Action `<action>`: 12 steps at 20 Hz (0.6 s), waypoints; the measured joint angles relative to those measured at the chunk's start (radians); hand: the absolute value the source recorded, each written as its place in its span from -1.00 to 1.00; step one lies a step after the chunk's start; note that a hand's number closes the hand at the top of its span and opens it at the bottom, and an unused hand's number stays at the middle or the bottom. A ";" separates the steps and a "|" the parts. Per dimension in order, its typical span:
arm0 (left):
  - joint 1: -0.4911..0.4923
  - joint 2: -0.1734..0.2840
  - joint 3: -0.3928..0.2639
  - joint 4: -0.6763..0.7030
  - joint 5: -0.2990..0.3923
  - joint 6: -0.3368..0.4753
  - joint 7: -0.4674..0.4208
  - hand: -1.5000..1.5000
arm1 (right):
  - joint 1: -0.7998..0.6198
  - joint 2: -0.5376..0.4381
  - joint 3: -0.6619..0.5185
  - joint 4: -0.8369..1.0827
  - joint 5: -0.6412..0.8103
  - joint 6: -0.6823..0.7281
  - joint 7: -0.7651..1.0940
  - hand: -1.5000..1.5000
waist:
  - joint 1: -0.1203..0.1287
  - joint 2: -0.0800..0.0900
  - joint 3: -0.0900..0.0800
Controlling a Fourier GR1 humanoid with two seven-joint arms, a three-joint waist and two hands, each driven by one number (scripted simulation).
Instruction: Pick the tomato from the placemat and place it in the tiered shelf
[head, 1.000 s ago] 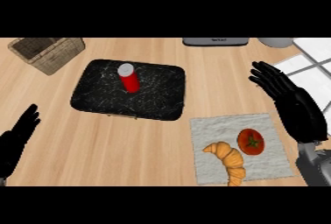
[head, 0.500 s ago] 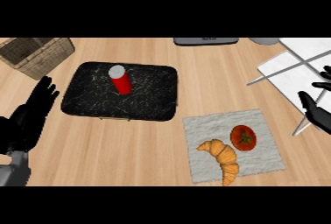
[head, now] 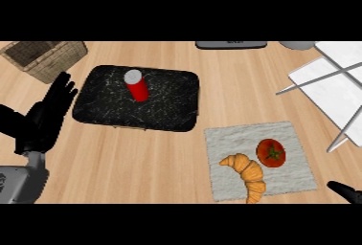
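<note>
We see a wood-grain counter (head: 141, 162), a woven wicker basket (head: 46, 58), a speckled stone-like dark slab (head: 141, 103), a rough cloth placemat (head: 233, 143) and a glossy tomato (head: 271, 153)

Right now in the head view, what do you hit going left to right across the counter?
left hand → red can standing on the black tray → croissant → tomato, both on the placemat → white tiered shelf. Right hand only peeks in at the lower right corner.

black hand (head: 44, 117), grey forearm (head: 20, 184)
</note>
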 measured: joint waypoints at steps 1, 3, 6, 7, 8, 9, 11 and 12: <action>-0.004 0.000 -0.001 -0.007 -0.001 0.003 0.008 0.00 | 0.022 -0.031 0.014 -0.029 0.029 -0.003 0.046 -1.00 | 0.002 0.000 -0.001; -0.005 -0.006 -0.011 -0.014 -0.012 0.010 0.012 0.00 | 0.064 -0.107 0.031 -0.060 0.099 0.002 0.130 -1.00 | 0.006 0.001 -0.002; -0.010 -0.009 -0.015 -0.022 -0.016 0.014 0.017 0.00 | 0.110 -0.242 0.025 -0.090 0.242 -0.001 0.254 -1.00 | 0.011 0.004 -0.006; -0.016 -0.010 -0.017 -0.021 -0.018 0.016 0.020 0.00 | 0.121 -0.286 0.021 -0.097 0.293 -0.001 0.296 -1.00 | 0.011 0.006 -0.007; -0.016 -0.011 -0.017 -0.023 -0.017 0.014 0.021 0.00 | 0.129 -0.326 0.018 -0.104 0.342 -0.001 0.342 -1.00 | 0.015 0.007 -0.008; -0.021 -0.013 -0.019 -0.022 -0.017 0.013 0.024 0.00 | 0.137 -0.360 0.020 -0.115 0.388 0.001 0.393 -1.00 | 0.017 0.007 -0.008; -0.033 -0.012 -0.016 -0.008 -0.019 0.008 0.021 0.00 | 0.136 -0.407 0.044 -0.163 0.469 0.002 0.519 -1.00 | 0.024 0.010 -0.007; -0.042 -0.015 -0.018 -0.008 -0.016 0.005 0.028 0.00 | 0.126 -0.422 0.061 -0.188 0.503 0.005 0.591 -1.00 | 0.031 0.011 -0.006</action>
